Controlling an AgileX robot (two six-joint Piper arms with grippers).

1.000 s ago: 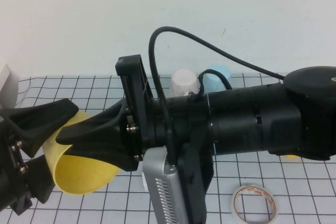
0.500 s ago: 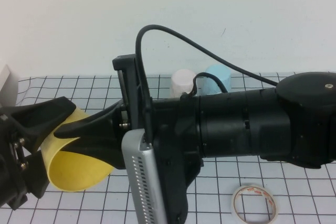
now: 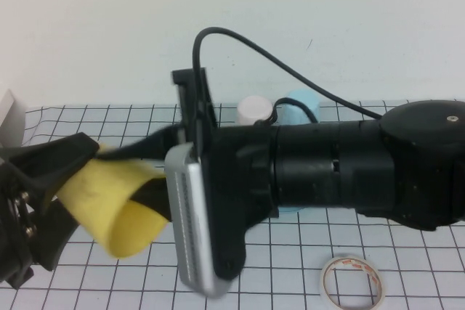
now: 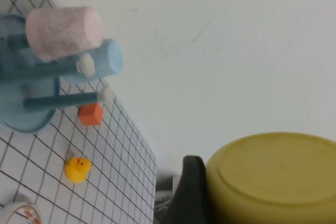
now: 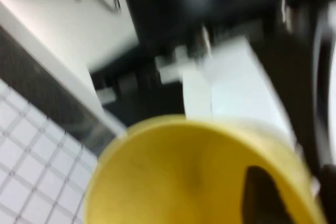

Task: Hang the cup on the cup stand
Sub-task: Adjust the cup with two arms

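Note:
The yellow cup (image 3: pixel 109 205) hangs in the air at the left, lying on its side between both grippers. My left gripper (image 3: pixel 73 194) is open around its body; one black finger (image 4: pixel 191 192) presses the wall beside the cup's bottom (image 4: pixel 273 177). My right gripper (image 3: pixel 129 173) reaches in from the right and straddles the rim, open, with one finger (image 5: pixel 262 192) inside the cup (image 5: pixel 173 177) and the other outside. The cup stand (image 4: pixel 21 114) stands far back on the grid mat, holding a pink cup (image 4: pixel 63 32) and a light blue cup (image 4: pixel 105 61). In the high view my right arm hides most of it.
A tape roll (image 3: pixel 352 281) lies at the front right of the mat. An orange block (image 4: pixel 90 114) and a yellow toy duck (image 4: pixel 77 169) sit beside the stand. A white box (image 3: pixel 7 117) stands at the left edge. The pink cup (image 3: pixel 254 110) and blue cup (image 3: pixel 301 103) show above my right arm.
My right gripper has rolled about its wrist and its jaws have parted on the rim. The cup has tipped and shifted a little to the right, still between the left fingers.

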